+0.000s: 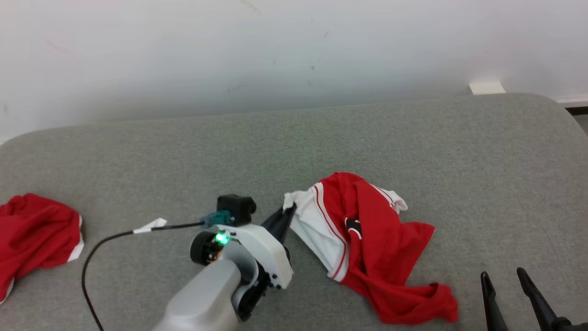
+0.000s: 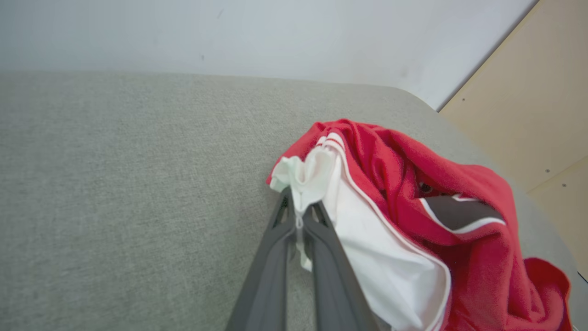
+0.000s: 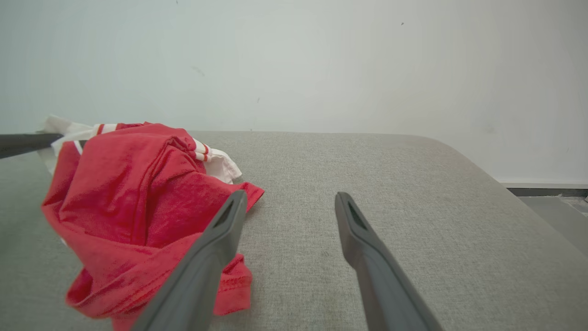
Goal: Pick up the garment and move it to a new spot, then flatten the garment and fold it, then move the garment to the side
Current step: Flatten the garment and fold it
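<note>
A crumpled red and white garment (image 1: 367,234) lies on the grey cushioned surface (image 1: 294,147), right of centre. My left gripper (image 1: 289,212) is shut on the garment's white left edge; in the left wrist view its fingers pinch a fold of white cloth (image 2: 303,184), with the garment (image 2: 413,230) spreading to the right. My right gripper (image 1: 503,276) stands open at the lower right, a little right of the garment's red tail. In the right wrist view the right gripper (image 3: 289,202) has bare surface between its fingers and the garment (image 3: 138,202) lies to its left.
A second red garment with white trim (image 1: 34,234) lies at the left edge of the surface. A black cable (image 1: 115,236) runs from the left wrist across the surface. A pale wall (image 1: 294,50) stands behind, and a beige panel (image 2: 528,110) lies beyond the surface's rounded corner.
</note>
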